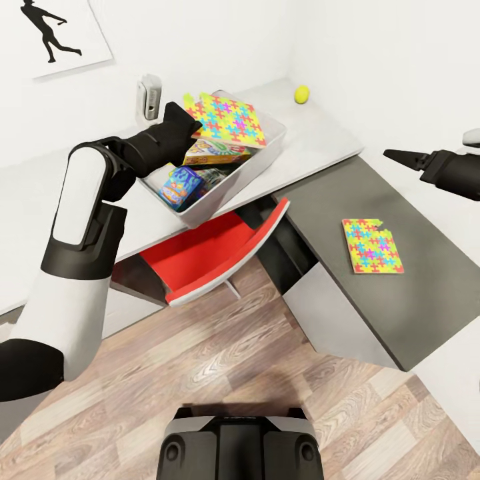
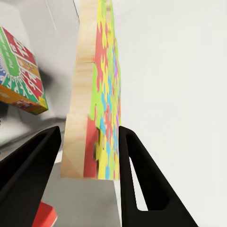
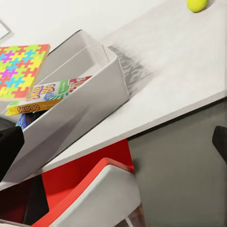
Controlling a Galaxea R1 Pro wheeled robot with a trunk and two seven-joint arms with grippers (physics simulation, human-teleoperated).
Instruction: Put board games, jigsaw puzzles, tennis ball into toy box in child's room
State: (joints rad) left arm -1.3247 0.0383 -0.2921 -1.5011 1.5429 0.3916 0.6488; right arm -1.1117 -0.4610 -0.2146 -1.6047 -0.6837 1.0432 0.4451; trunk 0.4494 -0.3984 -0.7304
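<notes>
My left gripper (image 2: 90, 151) is shut on one edge of a jigsaw puzzle (image 1: 227, 119), holding it tilted over the light-grey toy box (image 1: 267, 157) on the table (image 1: 320, 143). Inside the box lie board games: a green-red-yellow one (image 1: 215, 152) and a mostly blue one (image 1: 180, 187). The other jigsaw puzzle (image 1: 372, 245) lies flat on the table's dark grey section. The tennis ball (image 1: 302, 94) rests near the far corner of the light top. Over the dark section my right gripper (image 1: 390, 155) hovers open and holds nothing; its view faces the toy box (image 3: 90, 101) and the ball (image 3: 197, 4).
A red and white chair (image 1: 213, 253) is tucked under the table below the toy box. A small white device (image 1: 150, 97) is part of my left arm, by the gripper. Wood-plank floor (image 1: 267, 360) stretches between my base (image 1: 240, 443) and the table.
</notes>
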